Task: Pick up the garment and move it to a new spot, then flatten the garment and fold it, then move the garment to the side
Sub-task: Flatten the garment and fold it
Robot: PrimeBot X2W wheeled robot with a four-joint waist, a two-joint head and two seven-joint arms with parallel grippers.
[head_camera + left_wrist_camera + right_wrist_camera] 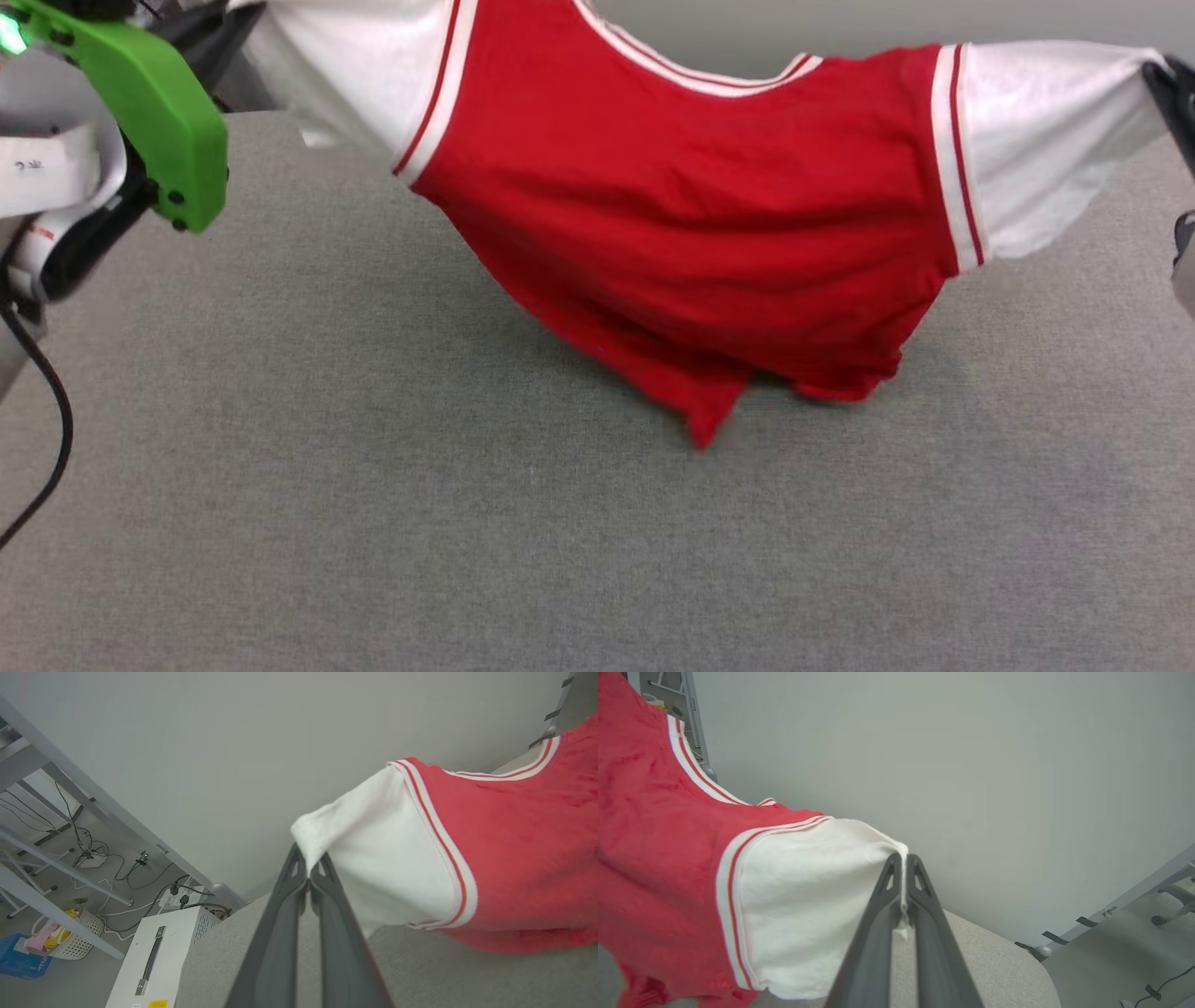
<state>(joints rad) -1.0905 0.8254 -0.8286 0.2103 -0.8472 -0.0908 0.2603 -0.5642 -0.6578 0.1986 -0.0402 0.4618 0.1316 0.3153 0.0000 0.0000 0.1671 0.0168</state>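
The left tool [308, 870] has its two dark fingers pressed together on the cuff edge of a white sleeve [373, 858]. The right tool [903, 863] is pinched the same way on the other sleeve [808, 896]. Each is narrow and holds cloth.

Between them the shirt [691, 233] hangs in the air, pulled fairly taut from sleeve to sleeve. As held, its long axis runs left to right across the head view. The striped collar [695, 75] is at the top, on the far side, and sags a little. The red body drops from there, and the hem [709, 420] bunches into a point that meets or nearly meets the grey counter [373, 513] — I cannot tell which. No print shows on the side facing the head camera.

The pick-up looks done, and I judge the move to a new spot to be the step in hand, since the shirt has not been laid down. Flattening, folding and the final move to the side are all left.
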